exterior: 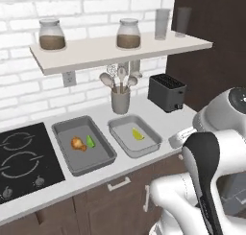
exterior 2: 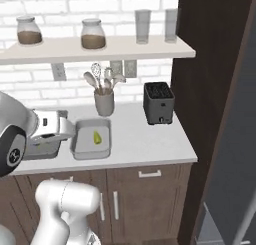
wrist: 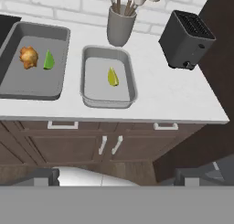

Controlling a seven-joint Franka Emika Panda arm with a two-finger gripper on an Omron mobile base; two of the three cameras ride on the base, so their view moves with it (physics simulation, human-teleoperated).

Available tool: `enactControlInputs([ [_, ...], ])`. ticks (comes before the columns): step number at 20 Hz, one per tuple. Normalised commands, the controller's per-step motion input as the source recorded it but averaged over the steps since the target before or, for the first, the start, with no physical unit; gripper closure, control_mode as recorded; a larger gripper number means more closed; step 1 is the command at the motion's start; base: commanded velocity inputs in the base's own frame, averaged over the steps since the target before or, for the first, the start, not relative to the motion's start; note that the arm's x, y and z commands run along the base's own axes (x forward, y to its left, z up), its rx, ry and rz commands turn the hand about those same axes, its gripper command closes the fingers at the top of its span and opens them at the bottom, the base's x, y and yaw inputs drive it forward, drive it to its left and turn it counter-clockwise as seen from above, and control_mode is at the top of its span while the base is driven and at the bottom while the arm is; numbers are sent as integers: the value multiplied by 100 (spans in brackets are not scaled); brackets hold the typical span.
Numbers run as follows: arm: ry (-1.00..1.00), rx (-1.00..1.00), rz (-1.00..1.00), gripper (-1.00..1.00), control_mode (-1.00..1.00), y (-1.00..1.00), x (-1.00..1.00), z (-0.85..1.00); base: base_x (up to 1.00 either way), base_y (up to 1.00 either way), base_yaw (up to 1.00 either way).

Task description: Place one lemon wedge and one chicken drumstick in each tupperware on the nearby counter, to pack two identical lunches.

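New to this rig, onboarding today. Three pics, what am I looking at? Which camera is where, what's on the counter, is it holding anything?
It is a rendered kitchen with a white robot arm with dark joints on a driving base. Two pictures come from cameras on the base, behind the arm to its left and right. The third comes from a camera on the hand, looking down at the off-white countertop.

On it lie two shallow grey rectangular containers. The left one holds a golden-brown chicken drumstick and a green lemon wedge. The right one holds only a yellow lemon wedge. Behind stand a grey utensil holder and a black toaster; a black stovetop sits at the left.

The jaws are open and, in these views, nothing is held.
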Motion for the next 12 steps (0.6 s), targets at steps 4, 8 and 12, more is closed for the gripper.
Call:
enactControlInputs([
  [4,0,0,0,-100,100,0,0,0,-100,-80,-3],
  [8,0,0,0,-100,100,0,0,0,-86,-99,-5],
  [12,0,0,0,-100,100,0,0,0,-80,-100,-4],
])
